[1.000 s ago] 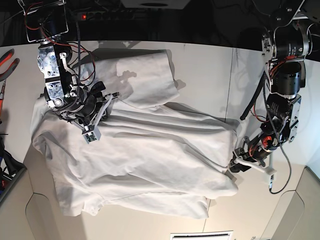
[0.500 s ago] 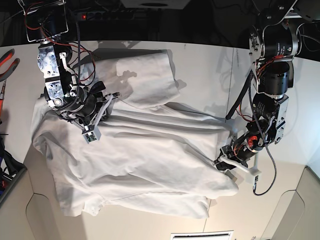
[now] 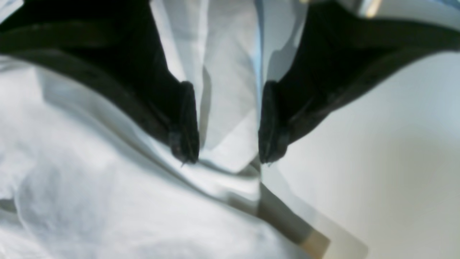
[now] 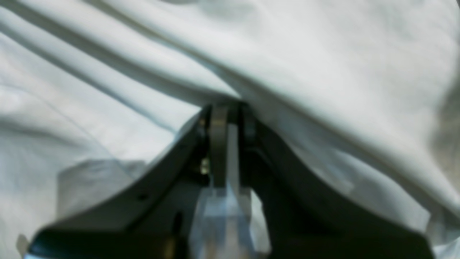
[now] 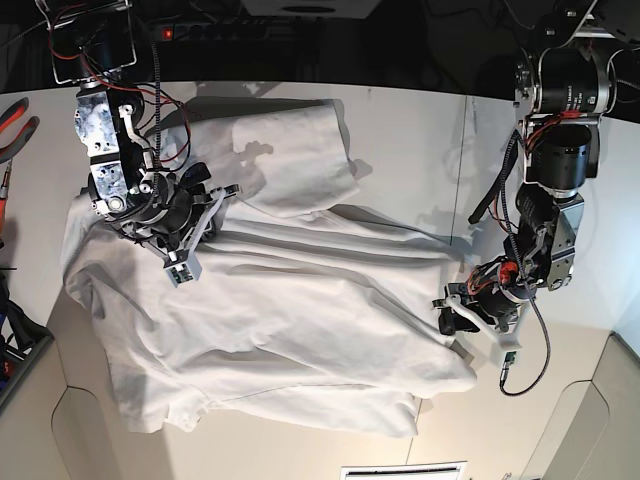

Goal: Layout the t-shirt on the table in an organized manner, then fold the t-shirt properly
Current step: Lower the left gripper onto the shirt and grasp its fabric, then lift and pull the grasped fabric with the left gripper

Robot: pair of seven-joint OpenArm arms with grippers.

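Observation:
The white t-shirt [image 5: 300,310] lies wrinkled across the table [image 5: 410,140], with one part folded back toward the far side. My right gripper [image 5: 183,265] rests on the shirt's left part. In the right wrist view its jaws [image 4: 231,108] are pressed together on a raised fold of the t-shirt [image 4: 323,72]. My left gripper [image 5: 452,312] sits low at the shirt's right edge. The left wrist view shows this gripper [image 3: 228,142] open, its dark fingertips [image 3: 185,122] apart, with a flap of the t-shirt [image 3: 90,201] lying between them beside bare table [image 3: 377,162].
Red-handled pliers [image 5: 15,125] lie at the left edge. A power strip [image 5: 200,30] and cables run along the back. A thin dark seam [image 5: 465,170] crosses the table on the right. The front corners are cut out [image 5: 585,420].
My left arm has shifted left, onto the shirt's right edge, and its jaws stand wider apart now. The right arm and its grip are unchanged.

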